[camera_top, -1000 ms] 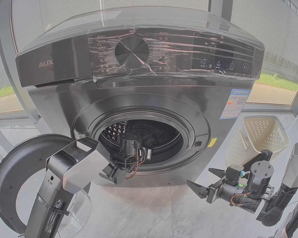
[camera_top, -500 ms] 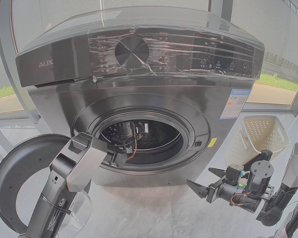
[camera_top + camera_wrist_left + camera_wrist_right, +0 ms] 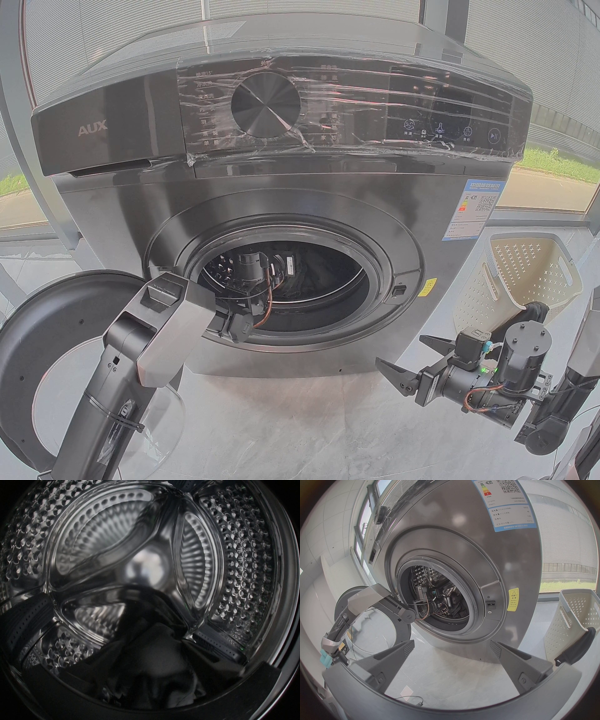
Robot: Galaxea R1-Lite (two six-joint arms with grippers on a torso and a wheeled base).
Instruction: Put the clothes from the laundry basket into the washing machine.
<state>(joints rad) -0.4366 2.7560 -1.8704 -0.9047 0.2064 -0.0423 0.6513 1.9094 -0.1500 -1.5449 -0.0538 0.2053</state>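
The grey washing machine [image 3: 281,187] stands with its round opening [image 3: 287,281] uncovered. My left gripper [image 3: 262,269] is inside the drum's mouth, its wrist at the opening's left rim. Dark clothes [image 3: 150,661] lie piled at the bottom of the perforated steel drum [image 3: 243,561]. My right gripper [image 3: 403,353] hangs open and empty low over the floor, in front of the machine's right side. In the right wrist view the right gripper [image 3: 450,644] faces the opening. The cream laundry basket [image 3: 531,269] leans tilted at the right, with a dark garment [image 3: 578,648] hanging over its rim.
The round machine door [image 3: 37,350] is swung wide to the left, beside my left arm. Pale grey floor [image 3: 300,425] stretches in front of the machine. Windows stand behind and to both sides.
My left arm rose from the lower rim of the opening and pushed its gripper into the drum, then settled a little lower. The right gripper barely moved.
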